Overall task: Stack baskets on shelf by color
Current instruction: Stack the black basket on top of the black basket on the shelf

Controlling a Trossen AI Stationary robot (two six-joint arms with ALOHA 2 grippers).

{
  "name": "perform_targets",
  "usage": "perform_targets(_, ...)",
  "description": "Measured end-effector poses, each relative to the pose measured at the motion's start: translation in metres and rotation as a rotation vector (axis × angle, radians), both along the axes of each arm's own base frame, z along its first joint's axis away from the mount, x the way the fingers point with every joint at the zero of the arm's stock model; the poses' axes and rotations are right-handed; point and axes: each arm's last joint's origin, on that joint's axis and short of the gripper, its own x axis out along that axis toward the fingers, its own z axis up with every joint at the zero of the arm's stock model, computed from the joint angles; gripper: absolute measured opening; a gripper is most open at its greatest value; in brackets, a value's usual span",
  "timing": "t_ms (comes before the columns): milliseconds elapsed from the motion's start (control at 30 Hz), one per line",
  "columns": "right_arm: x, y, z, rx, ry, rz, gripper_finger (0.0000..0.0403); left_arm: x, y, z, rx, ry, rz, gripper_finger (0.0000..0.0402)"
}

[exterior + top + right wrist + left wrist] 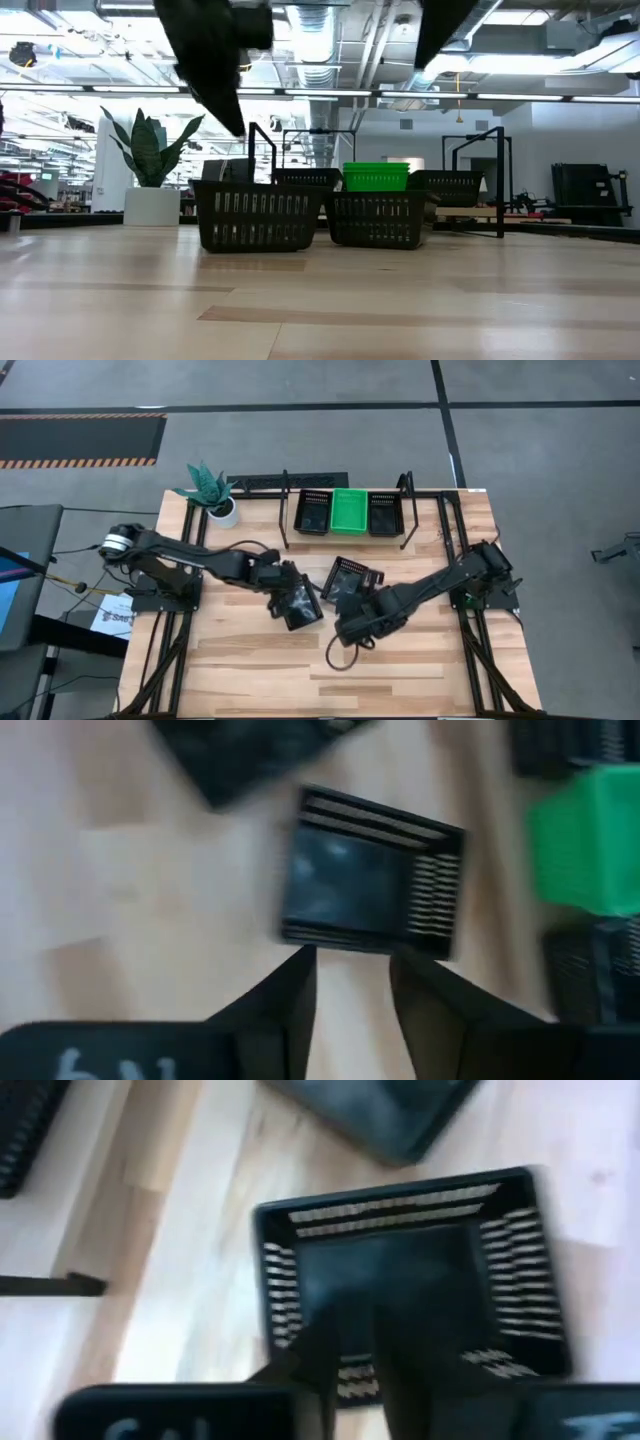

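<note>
The shelf (400, 495) stands at the table's far edge and holds black baskets (313, 512), green baskets (350, 510) and more black baskets (385, 512) side by side. Two more black baskets rest on their bottoms on the table. One (302, 607) (400, 1280) lies straight below my left gripper (288, 588) (358, 1365), whose fingers stand slightly apart above it without touching. The other (352, 575) (370, 890) lies just beyond my open right gripper (345, 605) (352, 995), which hovers clear of it.
A potted plant (212, 492) (150, 165) stands at the far left corner beside the shelf. In the low view the two loose baskets (258, 215) (378, 218) stand close together in front of the shelf. Bare wood (330, 680) fills the near half of the table.
</note>
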Motion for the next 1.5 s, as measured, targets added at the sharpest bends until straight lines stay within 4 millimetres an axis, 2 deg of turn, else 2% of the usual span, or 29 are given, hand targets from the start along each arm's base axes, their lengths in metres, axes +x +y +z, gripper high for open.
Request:
perform_targets(200,0.005,-0.052,-0.034,-0.123,0.076,-0.111,0.0212,-0.034,-0.023,0.035,-0.059,-0.081,-0.006,0.0145)
perform_targets(400,0.009,-0.111,-0.069,0.023,0.032,-0.153,0.0245,-0.07,-0.038,0.06,-0.101,-0.146,0.03,0.0231)
perform_targets(567,0.001,-0.152,-0.099,0.078,-0.003,-0.219,0.0245,-0.093,-0.046,0.071,-0.071,-0.184,0.073,0.0258)
perform_targets(700,-0.005,-0.174,-0.11,0.087,0.009,-0.265,0.0245,-0.103,-0.048,0.072,-0.03,-0.187,0.1,0.0261)
perform_targets(900,0.0,-0.183,-0.116,0.25,-0.064,-0.208,0.0242,-0.106,-0.049,0.071,0.006,-0.19,0.115,0.0261)
perform_targets(1000,-0.001,-0.183,-0.117,0.265,-0.059,-0.198,0.0226,-0.105,-0.049,0.071,0.011,-0.188,0.116,0.0261)
perform_targets(1133,-0.001,-0.183,-0.117,0.265,-0.06,-0.199,0.0173,-0.105,-0.049,0.071,0.012,-0.187,0.118,0.0261)
perform_targets(1400,-0.004,-0.182,-0.121,0.267,-0.045,-0.201,0.0034,-0.107,-0.048,0.062,0.025,-0.154,0.13,0.0261)
perform_targets(1500,-0.006,-0.182,-0.123,0.278,-0.036,-0.208,0.0011,-0.108,-0.048,0.057,0.034,-0.139,0.129,0.0261)
